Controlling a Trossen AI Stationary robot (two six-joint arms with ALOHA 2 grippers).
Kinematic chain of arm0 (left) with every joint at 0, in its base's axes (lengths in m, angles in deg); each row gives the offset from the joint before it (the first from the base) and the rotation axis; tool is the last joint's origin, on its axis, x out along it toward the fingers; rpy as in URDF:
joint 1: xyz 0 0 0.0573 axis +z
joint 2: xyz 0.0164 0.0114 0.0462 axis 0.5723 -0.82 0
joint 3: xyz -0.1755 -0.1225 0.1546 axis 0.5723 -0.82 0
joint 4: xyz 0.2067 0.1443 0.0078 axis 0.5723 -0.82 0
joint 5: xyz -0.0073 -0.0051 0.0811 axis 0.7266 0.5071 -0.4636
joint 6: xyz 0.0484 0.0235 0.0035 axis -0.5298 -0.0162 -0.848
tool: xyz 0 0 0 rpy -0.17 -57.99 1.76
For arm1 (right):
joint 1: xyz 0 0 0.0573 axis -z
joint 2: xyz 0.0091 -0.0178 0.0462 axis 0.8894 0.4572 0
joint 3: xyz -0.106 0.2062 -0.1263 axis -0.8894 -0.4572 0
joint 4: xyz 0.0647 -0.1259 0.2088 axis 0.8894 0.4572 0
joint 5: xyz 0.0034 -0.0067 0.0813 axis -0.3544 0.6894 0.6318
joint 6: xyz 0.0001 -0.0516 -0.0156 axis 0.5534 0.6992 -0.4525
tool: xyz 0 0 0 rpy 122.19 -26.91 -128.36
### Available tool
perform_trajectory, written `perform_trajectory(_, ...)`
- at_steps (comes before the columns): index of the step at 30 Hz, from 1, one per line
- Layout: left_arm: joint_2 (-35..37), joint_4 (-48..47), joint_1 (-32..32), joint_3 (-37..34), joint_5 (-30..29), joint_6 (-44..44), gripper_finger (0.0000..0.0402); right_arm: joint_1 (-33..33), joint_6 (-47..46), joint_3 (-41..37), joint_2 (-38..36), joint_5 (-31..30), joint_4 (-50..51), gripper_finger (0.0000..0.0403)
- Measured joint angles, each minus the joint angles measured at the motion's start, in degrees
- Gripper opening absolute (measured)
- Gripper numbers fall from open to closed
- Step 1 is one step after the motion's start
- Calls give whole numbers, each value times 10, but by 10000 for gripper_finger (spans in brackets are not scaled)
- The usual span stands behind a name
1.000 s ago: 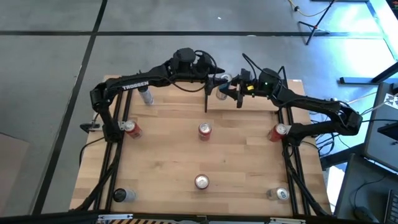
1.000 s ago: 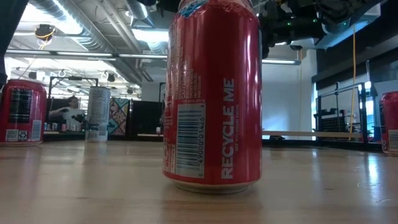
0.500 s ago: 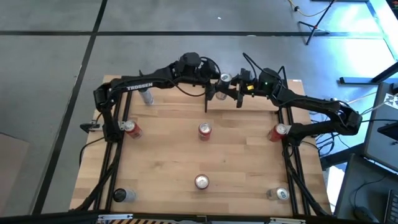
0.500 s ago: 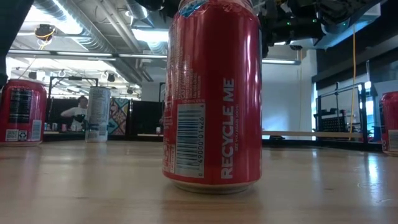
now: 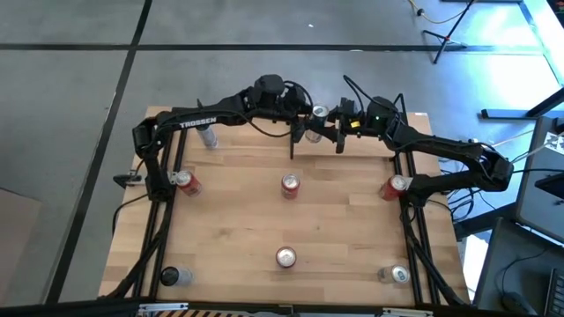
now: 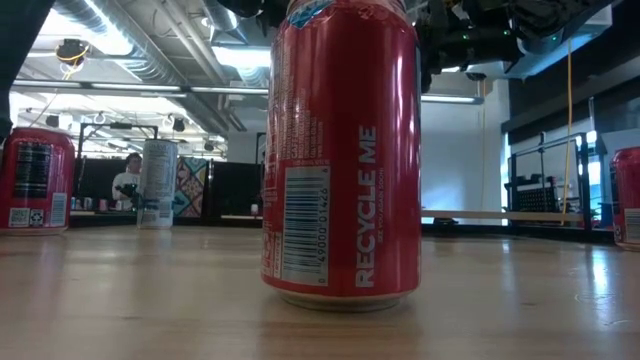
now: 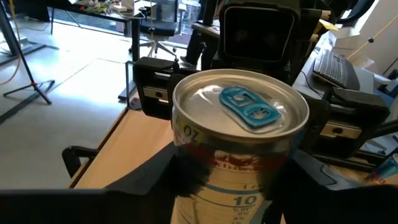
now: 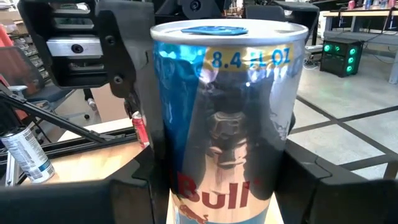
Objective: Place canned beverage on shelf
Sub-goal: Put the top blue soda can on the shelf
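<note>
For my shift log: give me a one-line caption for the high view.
Both grippers, left and right, meet at a silver can by the table's far edge; seven more cans stand around the tabletop.

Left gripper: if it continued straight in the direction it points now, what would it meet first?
The silver can, already between the left gripper fingers. Straight beyond the can stands the right gripper, facing it from the other side; it would probably come next, though depth is hard to judge.
</note>
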Motion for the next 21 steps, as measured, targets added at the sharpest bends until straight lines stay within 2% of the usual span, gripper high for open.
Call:
perform_trajectory(5, 0, 0, 2, 0, 1, -1, 185, 0, 1, 0, 0, -1, 4, 203)
perform_trajectory(13, 0, -4, 14, 0, -7, -16, 185, 1, 3, 1, -8, -10, 31, 307)
perform_trajectory(17, 0, -13, 31, 0, 17, -22, 185, 1, 3, 1, -43, -26, 73, 336)
perform_trajectory(21, 0, -16, 34, 0, 34, -48, 185, 1, -1, 12, -85, -49, 105, 349)
